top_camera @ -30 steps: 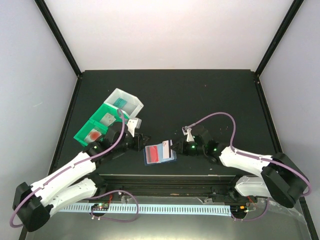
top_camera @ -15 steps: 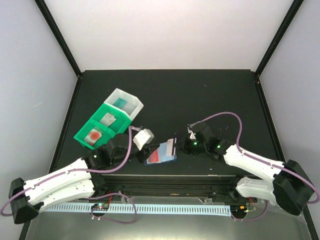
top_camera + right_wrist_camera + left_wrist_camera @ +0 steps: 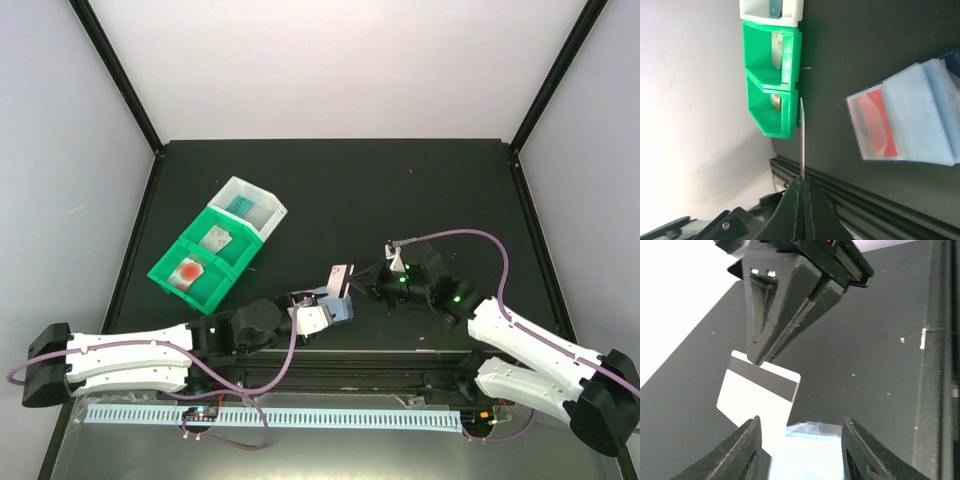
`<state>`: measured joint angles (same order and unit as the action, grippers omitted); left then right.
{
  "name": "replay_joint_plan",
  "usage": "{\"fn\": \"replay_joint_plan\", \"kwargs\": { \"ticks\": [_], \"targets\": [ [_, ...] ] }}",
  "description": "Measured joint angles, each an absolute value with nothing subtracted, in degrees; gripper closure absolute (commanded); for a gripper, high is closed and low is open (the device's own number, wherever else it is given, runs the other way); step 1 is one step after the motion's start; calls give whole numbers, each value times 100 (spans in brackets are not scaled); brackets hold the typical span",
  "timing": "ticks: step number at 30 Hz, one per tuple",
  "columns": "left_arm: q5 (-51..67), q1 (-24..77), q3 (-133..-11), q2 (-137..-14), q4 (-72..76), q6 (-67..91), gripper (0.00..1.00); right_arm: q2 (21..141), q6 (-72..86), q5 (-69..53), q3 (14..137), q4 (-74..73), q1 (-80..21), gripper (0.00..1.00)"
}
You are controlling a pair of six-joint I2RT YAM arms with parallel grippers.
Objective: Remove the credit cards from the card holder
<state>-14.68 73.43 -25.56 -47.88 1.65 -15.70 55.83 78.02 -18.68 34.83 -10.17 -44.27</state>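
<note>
The card holder [image 3: 920, 107] lies open on the black table, pale blue pockets up, with a red-orange credit card [image 3: 872, 125] in its left pocket. My right gripper [image 3: 360, 284] is shut on a pale grey-white credit card [image 3: 340, 277] with a dark stripe, held upright above the holder's far edge. That card shows edge-on [image 3: 801, 135] in the right wrist view and flat [image 3: 757, 395] in the left wrist view. My left gripper [image 3: 318, 318] is raised above the holder's near-left edge, jaws apart, with the holder [image 3: 812, 452] below its fingers [image 3: 747, 447].
A row of two green bins [image 3: 200, 258] and a white bin [image 3: 250, 205], each with a small item inside, stands at the left. The table's raised near rail [image 3: 330, 358] runs just below both grippers.
My right gripper has drawn the pale card out of the holder and raised it. My left arm has swung from beside the bins rightward along the near edge to the holder.
</note>
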Motion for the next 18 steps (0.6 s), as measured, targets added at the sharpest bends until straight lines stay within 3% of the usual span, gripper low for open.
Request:
{"fn": "replay_joint_plan", "kwargs": {
  "ticks": [11, 18],
  "targets": [
    [-2676, 7627, -2228, -5179, 1118, -2617, 59, 5334, 8466, -2204, 3089, -489, -4427, 99],
    [-2943, 7640, -2121, -5172, 1372, -2880, 68, 5225, 8635, -2246, 3061, -311, -4427, 99]
  ]
}}
